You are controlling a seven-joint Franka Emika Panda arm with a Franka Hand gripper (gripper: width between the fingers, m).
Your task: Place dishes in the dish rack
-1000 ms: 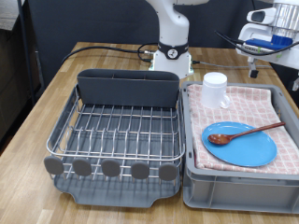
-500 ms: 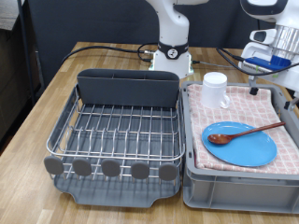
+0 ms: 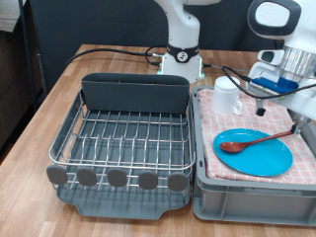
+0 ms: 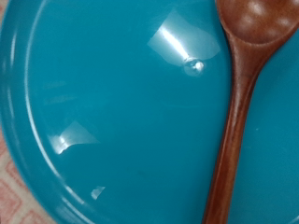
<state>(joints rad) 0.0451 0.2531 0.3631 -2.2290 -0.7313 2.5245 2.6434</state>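
A bright-blue plate [image 3: 259,155] lies on the pink checked cloth in the grey bin [image 3: 247,194]. A reddish-brown wooden spoon [image 3: 261,139] rests across the plate. A small white mug [image 3: 228,95] stands at the bin's far corner. The dish rack [image 3: 123,138], a wire grid in a dark grey tray, is empty at the exterior view's left. My gripper [image 3: 279,91] hangs above the bin's far right, over the plate and beside the mug, holding nothing I can see. The wrist view is filled by the plate [image 4: 103,112] and the spoon [image 4: 239,93]; no fingers show in it.
The robot base [image 3: 181,61] stands behind the rack on the wooden table [image 3: 39,128]. Black cables [image 3: 109,49] run across the table behind the rack. The bin sits tight against the rack's right side.
My gripper has come down and moved left from the exterior view's top right corner, to just above the bin. The plate, spoon and mug have not moved.
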